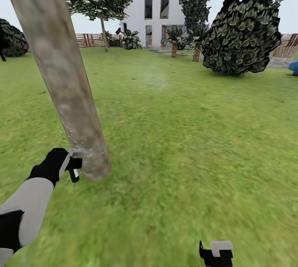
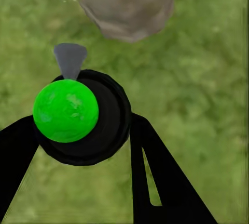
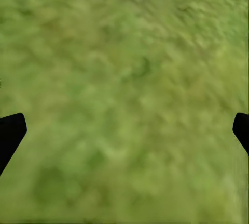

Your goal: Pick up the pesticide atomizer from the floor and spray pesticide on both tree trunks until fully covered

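Right hand [image 1: 216,253]: low at the near edge of the head view, over the lawn [image 1: 186,143]; its fingertips sit far apart in the wrist view, spread with nothing between them, seemingly kept clear.
Left hand [image 1: 71,163]: pinching the pesticide atomizer [image 2: 78,117], fingers pressed against its dark body.
Atomizer position: held low, just beside the base of the tree trunk [image 1: 62,72], pale nozzle aimed at the bark, probably so spray lands there.
Spray: pale specks on the lower trunk suggest droplets reaching it.
Trunk: thick, mottled, rising out of view; upper part likely needs coverage.
Far: a dark shrub [image 1: 240,39], a fence [image 1: 93,39], a white house [image 1: 159,6].
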Tool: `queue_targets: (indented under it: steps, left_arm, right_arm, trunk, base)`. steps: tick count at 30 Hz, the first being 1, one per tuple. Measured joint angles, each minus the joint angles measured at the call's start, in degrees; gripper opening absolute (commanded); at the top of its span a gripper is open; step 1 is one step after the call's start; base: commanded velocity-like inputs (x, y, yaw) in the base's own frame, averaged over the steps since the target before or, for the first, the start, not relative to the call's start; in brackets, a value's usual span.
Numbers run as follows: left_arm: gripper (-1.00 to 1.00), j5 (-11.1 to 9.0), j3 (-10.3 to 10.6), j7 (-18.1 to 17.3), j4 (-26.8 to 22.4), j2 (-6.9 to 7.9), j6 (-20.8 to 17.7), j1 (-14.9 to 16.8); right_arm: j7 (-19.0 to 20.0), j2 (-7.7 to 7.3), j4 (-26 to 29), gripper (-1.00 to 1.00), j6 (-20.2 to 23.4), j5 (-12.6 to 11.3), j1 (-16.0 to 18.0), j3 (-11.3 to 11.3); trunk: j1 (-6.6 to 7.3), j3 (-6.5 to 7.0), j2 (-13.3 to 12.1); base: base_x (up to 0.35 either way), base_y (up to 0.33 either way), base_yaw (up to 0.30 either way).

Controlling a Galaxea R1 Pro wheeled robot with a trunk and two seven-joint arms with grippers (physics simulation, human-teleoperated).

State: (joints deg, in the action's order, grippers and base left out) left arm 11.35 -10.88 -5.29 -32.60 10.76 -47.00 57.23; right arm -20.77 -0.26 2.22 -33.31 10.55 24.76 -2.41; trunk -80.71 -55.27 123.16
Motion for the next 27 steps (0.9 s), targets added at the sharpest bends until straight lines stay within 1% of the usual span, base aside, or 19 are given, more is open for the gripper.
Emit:
queue_targets:
  steps: [2,3,4,7,8,9,10,11,13,16,21,22,23,27]
  left_arm:
    - [-1.0,0.0,-0.03,-0.02,-2.14,-0.18,-0.33,0.2]
    - [-1.0,0.01,-0.04,-0.02,-2.7,-0.23,-1.77,0.39]
    - [-1.0,-0.13,0.0,-0.1,-2.93,-0.33,-3.2,0.57]
    - [-1.0,-0.05,0.03,-0.18,-3.08,-0.38,-4.65,2.24]
    - [-1.0,-0.07,0.04,-0.21,-3.1,-0.41,-6.22,3.61]
    - [-1.0,-0.04,0.12,-0.26,-3.09,-0.44,-8.96,5.87]
    - [-1.0,-0.11,0.29,-0.27,-3.07,-0.44,-9.64,7.02]
    - [-1.0,0.38,0.47,-0.25,-3.08,-0.13,-10.02,7.76]
    - [-1.0,0.68,0.6,-0.19,-3.11,0.3,-10.2,8.56]
    - [-1.0,0.69,0.63,-0.13,-3.08,0.59,-10.3,10.34]
    - [-1.0,0.88,0.72,0.2,-2.95,0.68,-10.22,10.33]
    - [-1.0,1.25,0.72,0.26,-2.95,0.85,-10.2,10.2]
    - [-1.0,1.69,0.75,0.25,-2.91,1.37,-10.19,10.03]
    - [-1.0,1.33,0.72,0.29,-2.92,1.54,-10.2,9.92]
  right_arm:
    - [0.0,0.0,0.02,1.0,0.0,-0.01,0.0,0.04]
    - [0.0,0.0,0.07,1.0,0.0,-0.01,-0.01,0.06]
    - [0.0,-0.05,0.09,1.0,0.0,-0.02,-0.02,0.08]
    - [0.0,-0.28,0.11,1.0,-0.01,-0.02,-0.01,0.09]
    - [0.0,-0.34,0.07,1.0,-0.01,-0.01,-0.03,0.03]
    - [0.0,-0.35,0.09,1.0,0.0,0.0,-0.02,0.06]
    - [0.0,-0.41,0.1,1.0,0.0,0.0,-0.04,0.08]
    - [0.06,-0.39,0.11,1.0,0.0,0.0,-0.03,0.02]
    - [0.08,-0.36,0.11,1.0,0.0,-0.01,-0.01,0.0]
    - [0.09,-0.29,0.1,1.0,0.0,0.0,-0.02,0.0]
    - [0.09,-0.22,0.09,1.0,0.0,0.0,-0.01,0.0]
    - [0.09,-0.2,0.09,1.0,0.0,0.0,0.0,0.0]
    - [0.09,-0.18,0.09,1.0,0.0,0.0,0.0,-0.01]
    - [0.09,-0.16,0.1,1.0,0.01,0.0,-0.01,-0.04]
  trunk:
    - [0.0,0.0,0.0]
    - [0.01,0.0,0.0]
    - [0.01,0.0,0.0]
    - [0.01,0.0,0.0]
    - [0.01,0.0,0.0]
    - [0.01,0.0,0.0]
    - [0.01,0.0,0.0]
    - [0.01,0.0,0.0]
    - [0.01,0.0,0.0]
    - [0.01,0.0,0.0]
    - [0.0,0.0,0.0]
    - [0.0,-0.01,0.0]
    - [0.0,-0.01,0.0]
    - [0.03,0.0,0.0]
  base:
    - [-0.015,-0.268,0.224]
    - [-0.003,-0.271,0.07]
    - [-0.002,-0.271,0.036]
    - [0.0,-0.271,0.01]
    - [0.0,-0.271,0.001]
    - [0.0,-0.271,0.0]
    - [0.0,-0.271,0.0]
    - [0.0,-0.271,0.0]
    - [0.0,-0.271,0.0]
    - [0.0,-0.271,0.096]
    - [0.0,-0.271,0.266]
    - [0.0,-0.271,0.277]
    - [0.016,-0.271,0.277]
    - [0.176,-0.221,0.26]
